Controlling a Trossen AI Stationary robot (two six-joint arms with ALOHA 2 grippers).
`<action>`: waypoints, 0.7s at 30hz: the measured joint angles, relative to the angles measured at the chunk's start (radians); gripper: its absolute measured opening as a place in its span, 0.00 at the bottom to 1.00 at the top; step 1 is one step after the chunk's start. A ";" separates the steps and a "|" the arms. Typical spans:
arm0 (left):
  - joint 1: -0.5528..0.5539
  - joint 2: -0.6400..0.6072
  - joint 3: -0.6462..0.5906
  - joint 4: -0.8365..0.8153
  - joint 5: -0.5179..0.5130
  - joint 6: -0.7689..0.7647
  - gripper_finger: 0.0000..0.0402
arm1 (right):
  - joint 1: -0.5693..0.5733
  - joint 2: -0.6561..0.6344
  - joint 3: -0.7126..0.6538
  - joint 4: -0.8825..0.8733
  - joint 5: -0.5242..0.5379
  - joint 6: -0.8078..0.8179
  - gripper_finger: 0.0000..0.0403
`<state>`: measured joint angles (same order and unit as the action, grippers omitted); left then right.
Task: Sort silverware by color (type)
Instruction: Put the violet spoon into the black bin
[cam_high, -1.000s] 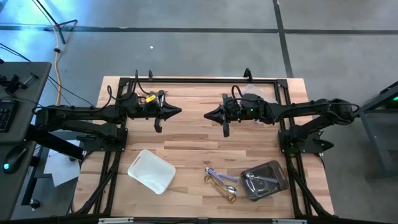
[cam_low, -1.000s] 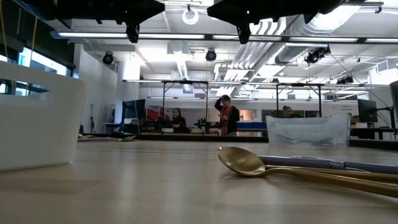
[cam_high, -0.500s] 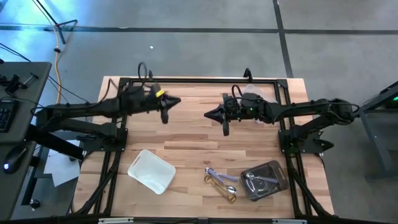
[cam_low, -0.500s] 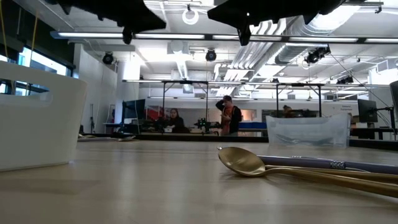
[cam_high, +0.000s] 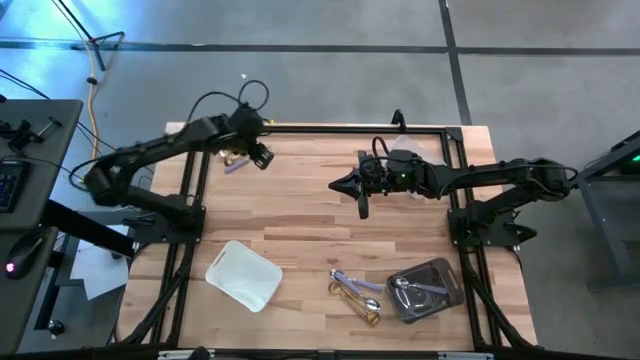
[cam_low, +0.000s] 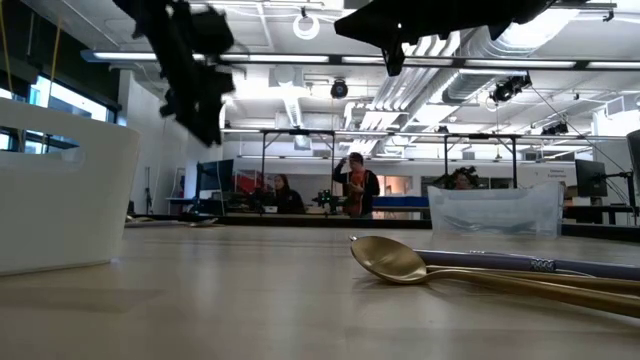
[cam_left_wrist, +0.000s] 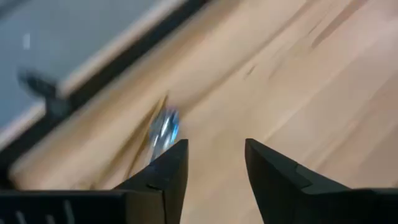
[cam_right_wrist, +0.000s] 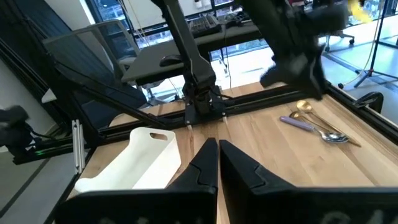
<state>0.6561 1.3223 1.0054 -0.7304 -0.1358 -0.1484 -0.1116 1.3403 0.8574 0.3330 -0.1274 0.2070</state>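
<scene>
Silverware: you have it in three lots. One small group (cam_high: 233, 162) of a gold and a silver piece with a lilac handle lies at the far left corner of the table (cam_high: 320, 220). A mixed gold and silver pile (cam_high: 355, 292) lies on the bare wood near the front edge. A few silver pieces (cam_high: 415, 288) sit in the dark metal tray (cam_high: 447, 284) just beside that pile.

Left gripper (cam_high: 260, 158): it hangs just beside the far-corner group, fingers parted to a moderate gap with nothing between them. Your wrist view looks straight at a silver spoon bowl (cam_left_wrist: 164, 130), so the open fingers look readied for a pick there.

Right gripper (cam_high: 345, 186): fingers pressed together, empty, parked over the middle of the far half of the table, well apart from every utensil. It reads as waiting, out of the left arm's way.

White tray (cam_high: 243, 273): it lies near the front left, tilted, with nothing visible inside, likely a bin for one colour.

Stage: sorting looks barely under way, since the front pile mixes gold and silver.
</scene>
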 joint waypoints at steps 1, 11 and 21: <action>0.013 0.030 0.000 -0.022 0.000 -0.005 0.38 | 0.000 0.000 0.000 -0.001 0.000 0.001 0.00; 0.121 0.248 0.001 -0.037 -0.001 0.125 0.38 | 0.000 0.000 0.000 -0.006 0.000 0.002 0.00; 0.207 0.336 0.001 -0.020 0.056 0.220 0.38 | 0.000 0.000 0.000 -0.030 0.000 0.002 0.00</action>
<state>0.8634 1.6586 1.0061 -0.7501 -0.0795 0.0716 -0.1116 1.3403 0.8574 0.3030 -0.1274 0.2085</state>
